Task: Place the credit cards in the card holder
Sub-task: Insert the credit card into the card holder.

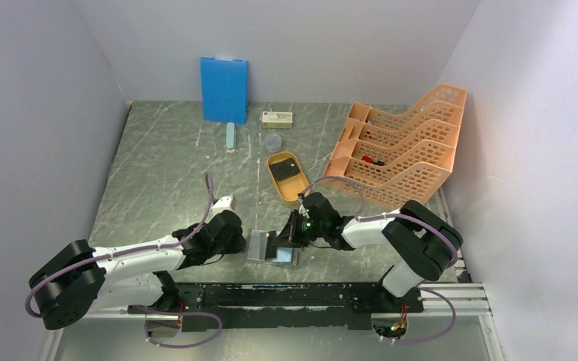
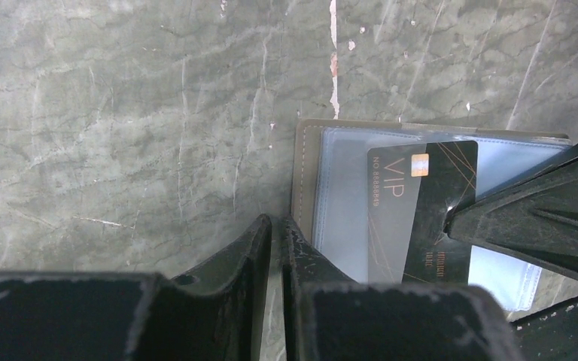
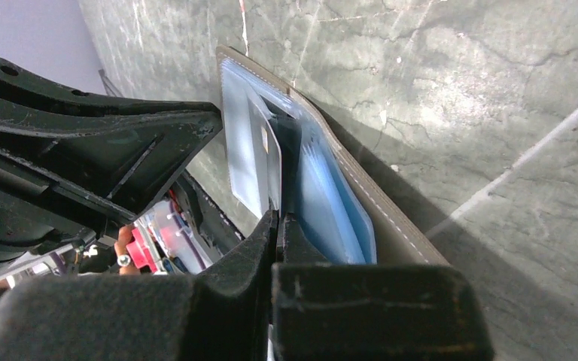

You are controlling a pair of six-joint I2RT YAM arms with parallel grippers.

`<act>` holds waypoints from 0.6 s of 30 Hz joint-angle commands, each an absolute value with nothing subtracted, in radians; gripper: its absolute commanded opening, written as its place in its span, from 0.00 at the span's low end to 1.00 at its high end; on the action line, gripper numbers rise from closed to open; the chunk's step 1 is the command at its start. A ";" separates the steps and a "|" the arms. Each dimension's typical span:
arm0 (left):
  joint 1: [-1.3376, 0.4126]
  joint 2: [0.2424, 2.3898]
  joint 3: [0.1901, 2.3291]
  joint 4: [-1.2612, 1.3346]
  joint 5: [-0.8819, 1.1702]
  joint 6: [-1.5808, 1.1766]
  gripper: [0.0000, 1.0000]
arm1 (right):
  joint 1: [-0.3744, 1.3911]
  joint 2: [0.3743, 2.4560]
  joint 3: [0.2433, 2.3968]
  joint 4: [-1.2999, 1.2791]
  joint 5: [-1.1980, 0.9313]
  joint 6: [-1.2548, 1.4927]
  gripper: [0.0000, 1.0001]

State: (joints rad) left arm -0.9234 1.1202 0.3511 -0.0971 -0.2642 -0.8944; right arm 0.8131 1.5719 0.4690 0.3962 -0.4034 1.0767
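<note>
Count of things on the worktop (image 1: 165, 173)

Two arms, each with one pincer, so a left pincer (image 2: 277, 226) and a right pincer (image 3: 277, 218); one card holder (image 1: 262, 246); one credit card (image 2: 414, 203) showing at that holder; one orange oval tray (image 1: 274, 177), with a dark stack of cards (image 1: 287, 169) in it whose number cannot be told; one blue board (image 1: 223, 89); one small white-and-green box (image 1: 277, 118); one small clear round dish (image 1: 272, 142); one pale narrow bar (image 1: 230, 137); one orange stepped rack (image 1: 403, 147)
</note>
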 commanded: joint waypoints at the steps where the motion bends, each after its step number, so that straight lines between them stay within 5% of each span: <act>1: -0.923 1.128 0.321 -0.124 -0.206 -0.909 0.17 | 0.827 1.566 0.489 0.357 -0.386 1.058 0.00; 6: -0.923 1.110 0.313 -0.126 -0.209 -0.916 0.17 | 0.827 1.536 0.498 0.327 -0.385 1.051 0.22; 9: -0.923 1.106 0.307 -0.121 -0.203 -0.920 0.17 | 0.827 1.524 0.503 0.321 -0.383 1.052 0.27; 18: -0.923 1.087 0.286 -0.104 -0.184 -0.931 0.17 | 0.830 1.520 0.479 0.372 -0.368 1.098 0.00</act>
